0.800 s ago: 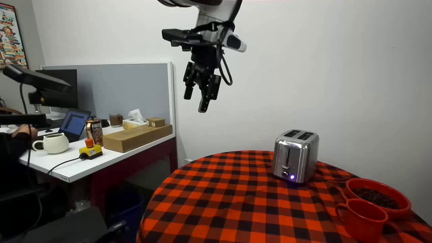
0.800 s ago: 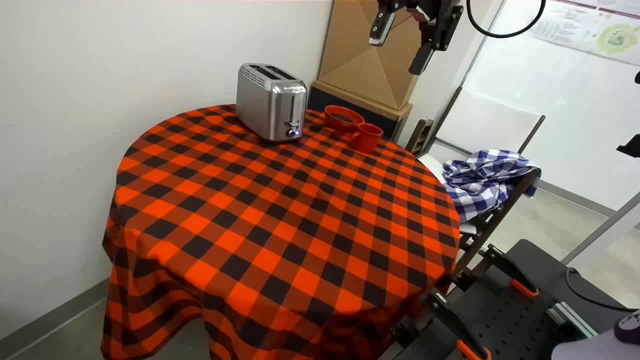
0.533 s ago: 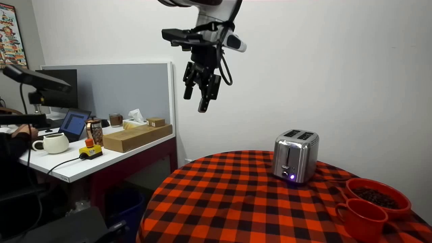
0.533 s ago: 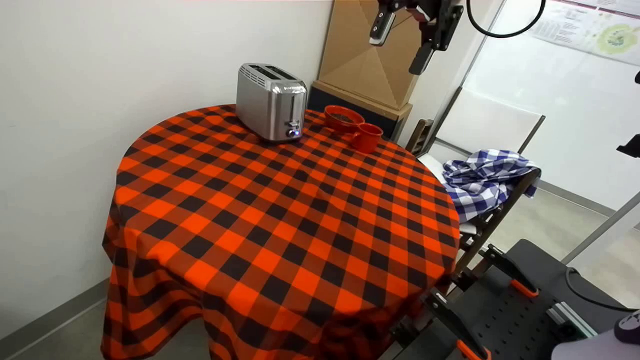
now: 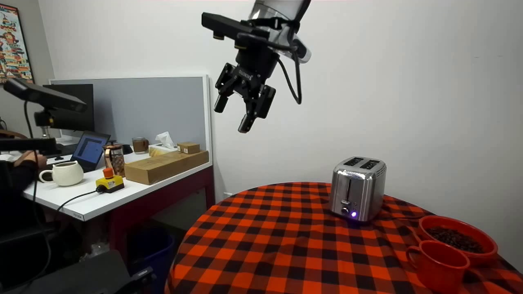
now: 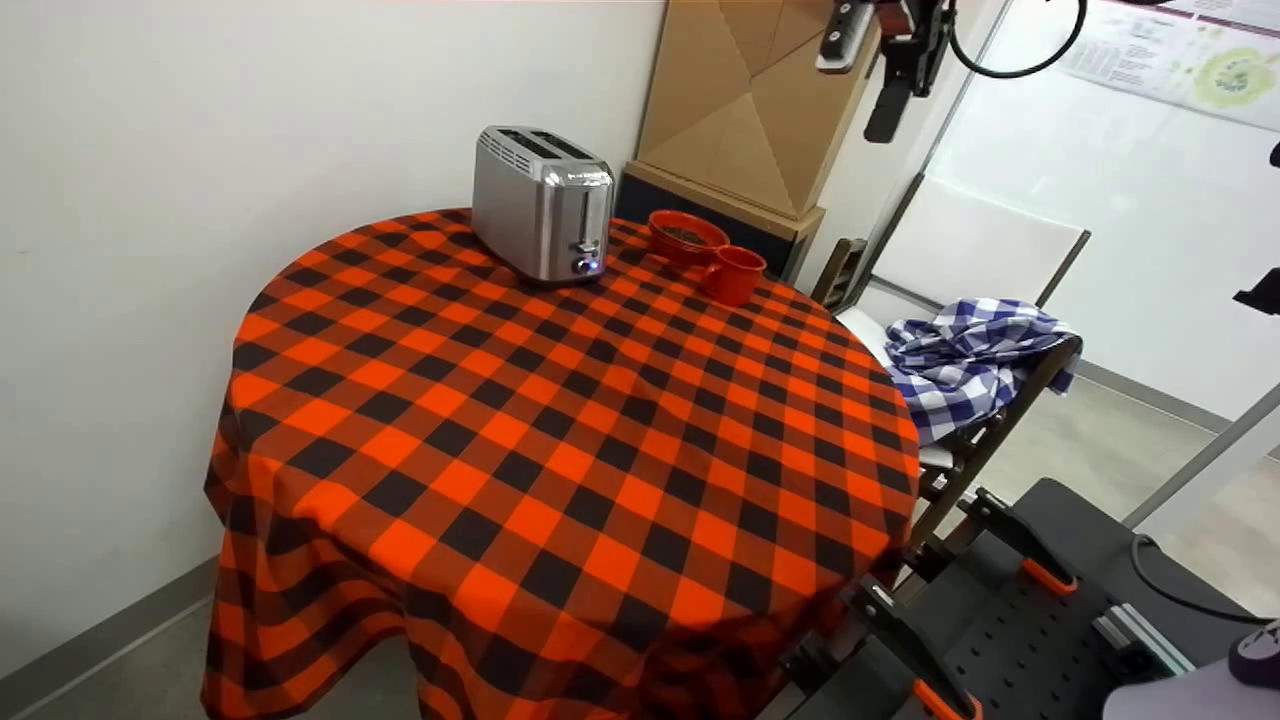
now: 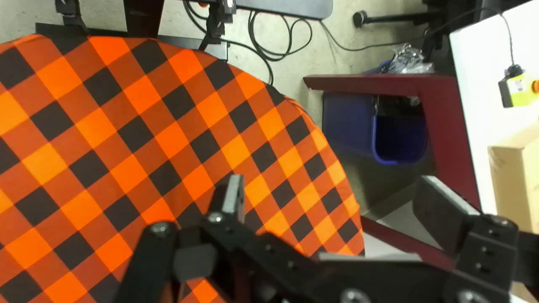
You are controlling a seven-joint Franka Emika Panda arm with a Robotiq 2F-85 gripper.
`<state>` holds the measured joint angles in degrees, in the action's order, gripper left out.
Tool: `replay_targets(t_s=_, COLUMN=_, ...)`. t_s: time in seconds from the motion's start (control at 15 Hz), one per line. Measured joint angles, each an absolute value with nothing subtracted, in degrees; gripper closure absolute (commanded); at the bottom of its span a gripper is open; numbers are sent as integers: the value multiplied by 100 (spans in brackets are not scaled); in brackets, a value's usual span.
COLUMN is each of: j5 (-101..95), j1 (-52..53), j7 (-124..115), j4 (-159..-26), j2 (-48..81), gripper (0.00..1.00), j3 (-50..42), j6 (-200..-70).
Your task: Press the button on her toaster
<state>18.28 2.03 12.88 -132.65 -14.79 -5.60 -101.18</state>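
Table (image 5: 261,245), round, draped in red and black check, stands close to a white wall (image 5: 441,102). On it, in both exterior views: red bowl (image 5: 485,239) with small dark bits (image 5: 453,239) inside, and red cup (image 5: 441,271), upright, just beside the bowl; whether the two touch cannot be told. Both are off to one side of the toaster (image 5: 357,188), apart from it, and are the nearest obstacles. In an exterior view a tall brown panel (image 6: 745,130) rises behind the bowl, and a chair (image 6: 980,240) stands by the table with a blue and white cloth (image 6: 965,360) heaped on it. In an exterior view a desk (image 5: 96,204), apart from the table, carries a long box (image 5: 167,165), a yellow switch box (image 5: 110,184) and a white mug (image 5: 65,174). Wrist view: blue bin (image 7: 349,122) on the floor between table and desk.

Gripper (image 5: 232,117) released — fingers (image 7: 438,212) spread wide, table edge and floor showing through the gap. It hangs tilted in the air, well above the table.

Toaster upright, near the table edge by the wall. Relative to gripper: lower and well apart, off to the side in both exterior views. Lever (image 5: 346,202) sits low on its front, slot running up above; under the lever, a dial (image 5: 345,210) and a violet light (image 5: 354,214) — too small to make out in detail.
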Motion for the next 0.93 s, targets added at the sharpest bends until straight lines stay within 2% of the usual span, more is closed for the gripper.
replay_targets(t_s=0.2, j5=1626, j1=-58, j7=2078, j4=-12913, j2=-1244, gripper=0, j3=-875, j6=-9287)
replay_targets(t_s=0.4, j5=948, j1=-389, j7=2269, j4=-12598, j2=-855, gripper=0, j3=-1022, j6=-9112)
replay_targets(t_s=0.67, j5=-96, j1=-650, j7=2265, j4=-12314, j2=-180, gripper=0, j3=-1034, j6=-9372)
replay_targets(t_s=0.93, j5=-1142, j1=-654, j7=2269, j4=-12174, j2=515, gripper=0, j3=-916, j6=-10224)
